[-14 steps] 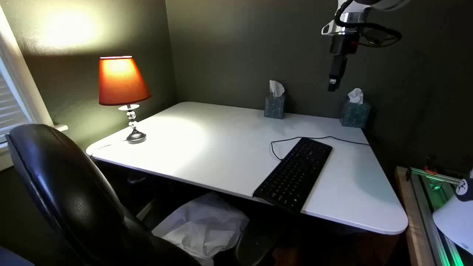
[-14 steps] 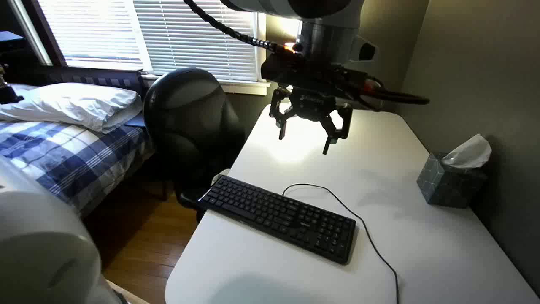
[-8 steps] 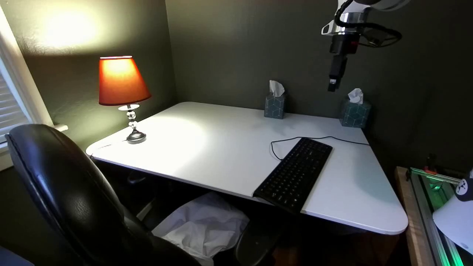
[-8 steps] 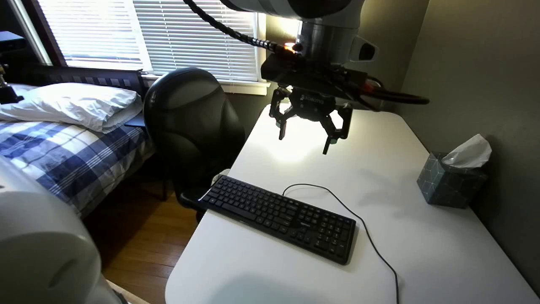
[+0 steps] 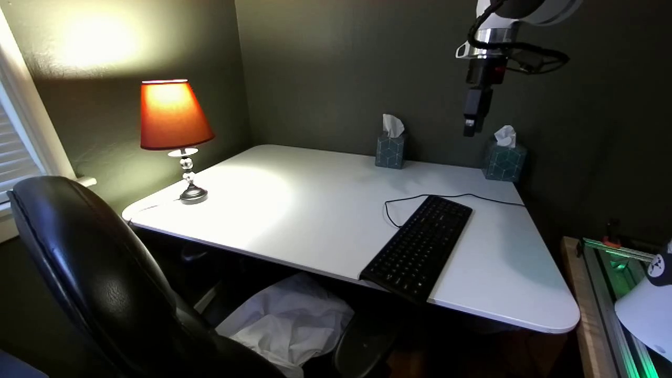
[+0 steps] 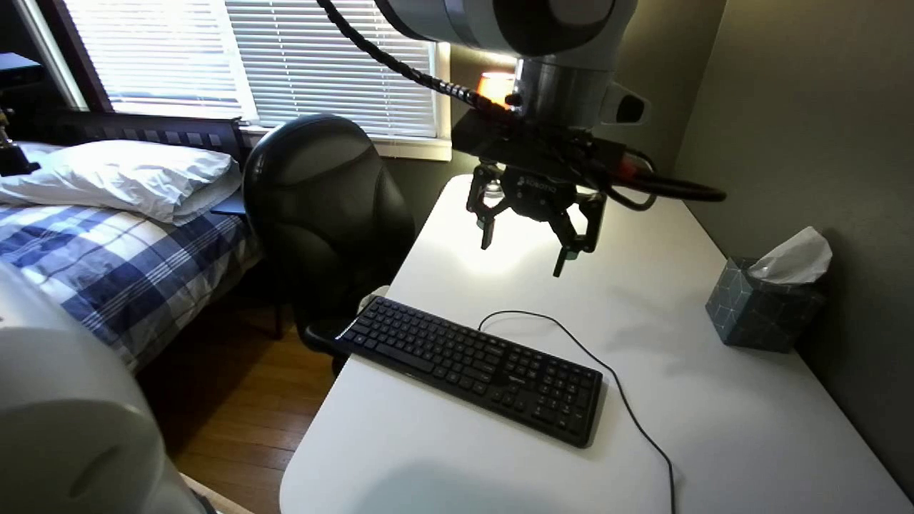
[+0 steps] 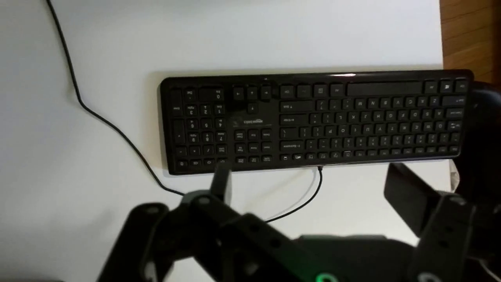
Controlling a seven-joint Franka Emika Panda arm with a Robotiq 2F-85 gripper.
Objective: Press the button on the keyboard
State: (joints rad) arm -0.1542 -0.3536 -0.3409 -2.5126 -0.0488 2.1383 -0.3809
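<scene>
The black Amazon Basics keyboard (image 7: 315,121) lies flat on the white counter (image 5: 315,205), its number pad (image 7: 206,123) end fully supported while the opposite end juts past the edge. The hand (image 6: 522,260) hangs in the air, clear of the keys (image 7: 390,116), its two fingers (image 7: 409,197) spread wide with nothing between them. I'd expect a light, stiff plastic body — apt to slide a little on so smooth a top — with small keys that give under slight force. Nothing here needs gripping: one finger brought straight down should do, most safely over the number pad (the task doesn't say which key), where the counter backs it. Pushing on the overhanging end could tip the keyboard, and a slanting push might shove it toward its thin black cable (image 7: 117,129).
</scene>
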